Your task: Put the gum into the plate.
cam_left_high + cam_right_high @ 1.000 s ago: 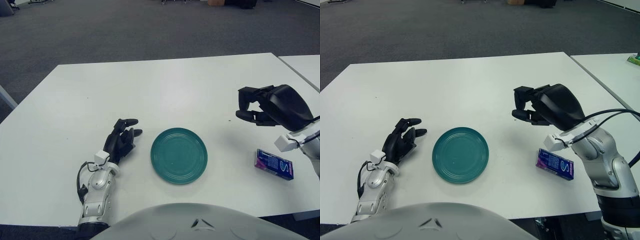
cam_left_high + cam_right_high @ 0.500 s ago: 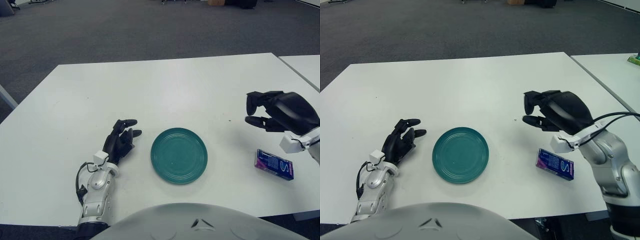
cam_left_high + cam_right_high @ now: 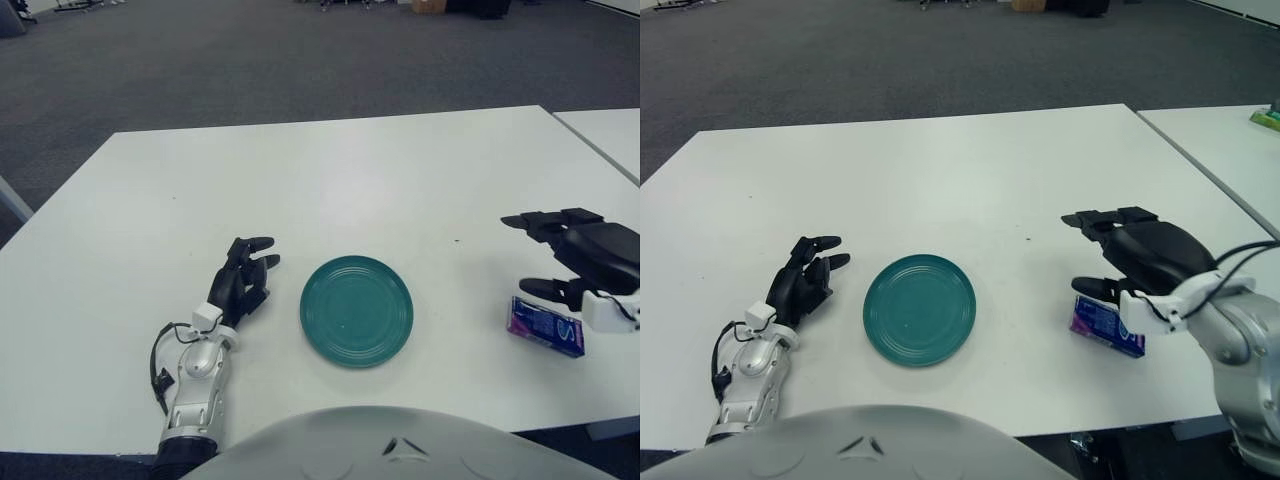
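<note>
None of the task looks done: the gum [image 3: 1107, 327] lies near the table's [image 3: 940, 180] right edge, well apart from the bare green plate [image 3: 919, 309]. The right hand [image 3: 1140, 255] hovers just over the gum with fingers spread, gripping nothing. The left hand [image 3: 240, 285] shows left of the plate, fingers relaxed.

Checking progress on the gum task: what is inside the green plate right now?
Nothing: the plate shows bare. The gum lies on the table, partly covered by the open right hand.
</note>
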`<state>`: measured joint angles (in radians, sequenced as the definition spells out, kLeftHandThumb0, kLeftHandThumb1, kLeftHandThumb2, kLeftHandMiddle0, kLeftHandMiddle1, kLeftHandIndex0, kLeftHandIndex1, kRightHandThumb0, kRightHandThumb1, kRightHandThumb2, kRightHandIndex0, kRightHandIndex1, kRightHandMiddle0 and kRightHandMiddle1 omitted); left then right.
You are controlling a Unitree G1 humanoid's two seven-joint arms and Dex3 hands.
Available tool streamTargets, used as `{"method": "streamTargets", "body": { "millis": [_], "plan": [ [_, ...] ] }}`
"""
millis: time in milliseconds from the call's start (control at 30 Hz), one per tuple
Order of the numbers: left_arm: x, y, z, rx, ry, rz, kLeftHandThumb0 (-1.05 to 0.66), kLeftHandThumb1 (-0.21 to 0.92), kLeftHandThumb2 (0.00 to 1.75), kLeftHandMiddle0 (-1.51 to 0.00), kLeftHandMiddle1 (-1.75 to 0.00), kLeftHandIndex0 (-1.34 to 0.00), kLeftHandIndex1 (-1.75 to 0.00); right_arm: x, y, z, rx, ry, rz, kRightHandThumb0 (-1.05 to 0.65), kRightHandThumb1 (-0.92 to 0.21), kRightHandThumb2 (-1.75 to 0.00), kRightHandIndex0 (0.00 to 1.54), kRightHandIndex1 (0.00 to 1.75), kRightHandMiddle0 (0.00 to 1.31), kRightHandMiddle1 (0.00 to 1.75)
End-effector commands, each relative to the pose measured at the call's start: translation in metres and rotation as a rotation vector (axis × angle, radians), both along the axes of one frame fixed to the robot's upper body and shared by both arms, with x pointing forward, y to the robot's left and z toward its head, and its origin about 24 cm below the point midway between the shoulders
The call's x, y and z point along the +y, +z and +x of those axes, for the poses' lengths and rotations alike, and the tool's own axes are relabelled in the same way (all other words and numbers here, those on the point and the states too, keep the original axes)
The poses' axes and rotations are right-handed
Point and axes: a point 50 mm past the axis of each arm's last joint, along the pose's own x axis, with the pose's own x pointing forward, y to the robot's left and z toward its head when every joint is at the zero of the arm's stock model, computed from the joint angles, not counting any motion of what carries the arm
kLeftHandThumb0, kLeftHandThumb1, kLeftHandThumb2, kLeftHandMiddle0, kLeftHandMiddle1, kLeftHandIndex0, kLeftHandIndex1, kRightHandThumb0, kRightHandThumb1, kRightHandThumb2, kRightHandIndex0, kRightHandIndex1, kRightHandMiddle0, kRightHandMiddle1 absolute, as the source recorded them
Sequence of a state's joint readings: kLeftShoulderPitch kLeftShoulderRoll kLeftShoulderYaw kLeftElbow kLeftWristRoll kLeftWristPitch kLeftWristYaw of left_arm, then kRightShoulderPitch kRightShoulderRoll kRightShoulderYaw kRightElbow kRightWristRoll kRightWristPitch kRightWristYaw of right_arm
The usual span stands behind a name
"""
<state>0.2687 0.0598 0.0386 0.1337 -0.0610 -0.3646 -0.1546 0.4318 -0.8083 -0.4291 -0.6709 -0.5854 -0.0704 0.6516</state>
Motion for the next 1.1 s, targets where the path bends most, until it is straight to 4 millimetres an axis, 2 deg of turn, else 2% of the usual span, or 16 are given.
{"method": "streamTargets", "body": {
  "millis": [0, 167, 367, 500, 733, 1067],
  "plan": [
    [0.007, -0.009, 0.007, 0.01, -0.038, 0.041, -0.89, 0.92, 0.82, -0.32, -0.19, -0.03, -0.92, -0.002, 0.005, -0.008, -0.001, -0.013, -0.002, -1.05, -0.92, -0.68, 0.0, 0.0, 0.0, 0.0],
    [0.016, -0.017, 0.014, -0.017, -0.053, 0.11, -0.92, 0.92, 0.83, -0.29, -0.09, 0.0, -0.72, -0.009, 0.006, -0.02, 0.005, -0.029, 0.0, -1.05, -0.92, -0.67, 0.0, 0.0, 0.0, 0.0],
    [0.016, -0.02, 0.013, -0.035, -0.075, 0.129, -0.91, 0.92, 0.87, -0.27, -0.05, 0.0, -0.62, -0.011, 0.006, -0.025, 0.019, -0.023, 0.01, -1.05, -0.92, -0.63, 0.0, 0.0, 0.0, 0.0],
    [0.009, -0.007, 0.007, -0.089, -0.099, 0.117, -0.95, 0.92, 0.94, -0.23, -0.02, 0.0, -0.54, -0.01, 0.005, -0.033, 0.047, -0.041, 0.036, -1.05, -0.92, -0.61, 0.0, 0.0, 0.0, 0.0],
    [0.011, 0.0, 0.006, -0.093, -0.101, 0.118, -0.97, 0.92, 0.96, -0.22, -0.01, 0.0, -0.5, -0.011, -0.009, -0.047, 0.091, -0.094, 0.058, -1.05, -0.92, -0.63, 0.0, 0.0, 0.0, 0.0],
    [0.015, 0.001, 0.007, -0.087, -0.099, 0.118, -0.97, 0.92, 0.97, -0.22, 0.0, 0.0, -0.49, -0.016, -0.031, -0.05, 0.136, -0.135, 0.081, -1.05, -0.92, -0.7, 0.0, 0.0, 0.0, 0.0]
  ]
}}
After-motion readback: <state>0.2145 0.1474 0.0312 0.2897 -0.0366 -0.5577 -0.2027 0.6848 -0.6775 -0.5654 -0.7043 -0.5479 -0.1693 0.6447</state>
